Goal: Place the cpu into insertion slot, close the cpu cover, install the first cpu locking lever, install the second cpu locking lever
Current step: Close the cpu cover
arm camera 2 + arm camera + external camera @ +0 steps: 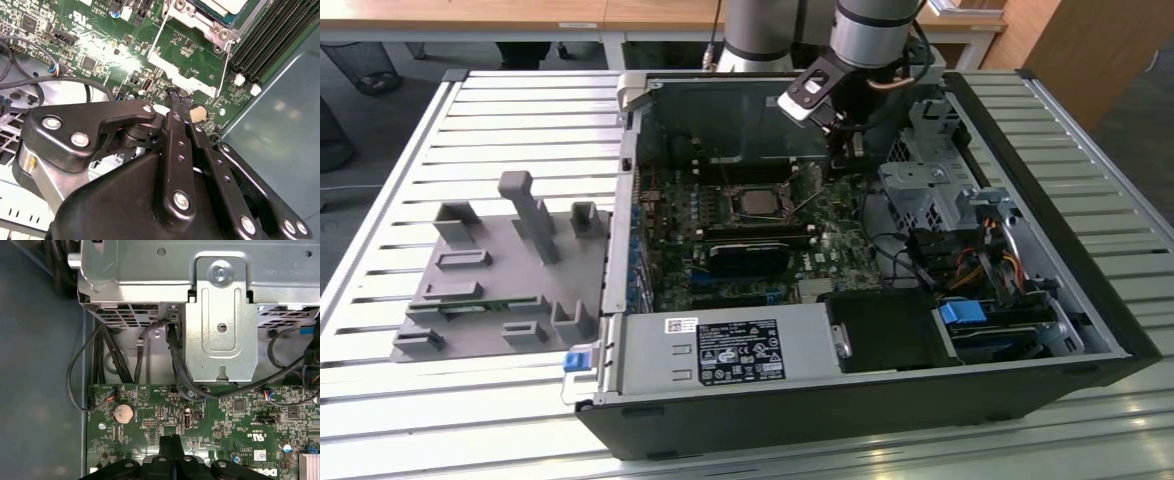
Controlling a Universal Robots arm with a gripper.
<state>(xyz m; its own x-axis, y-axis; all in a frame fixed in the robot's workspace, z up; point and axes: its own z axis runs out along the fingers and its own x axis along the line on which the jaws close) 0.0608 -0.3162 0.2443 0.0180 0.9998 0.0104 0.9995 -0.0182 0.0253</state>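
Cpu (pixel 755 203): lying flat in the insertion slot (pixel 730 206)
Handling: likely light, stiff, fragile; best held by its edges
Gripper (pixel 177 97): jaws pressed together, empty, near a coin battery (pixel 123 413)
Views: second wrist view shows the cpu cover (pixel 200 22); first wrist view shows a metal cage (pixel 220 315)

You see black gripper (pixel 179 99), green board (pixel 150 412), silver-grey cpu (pixel 757 203), pale striped table (pixel 520 110), blue latch (pixel 580 360), black case (pixel 881 415).
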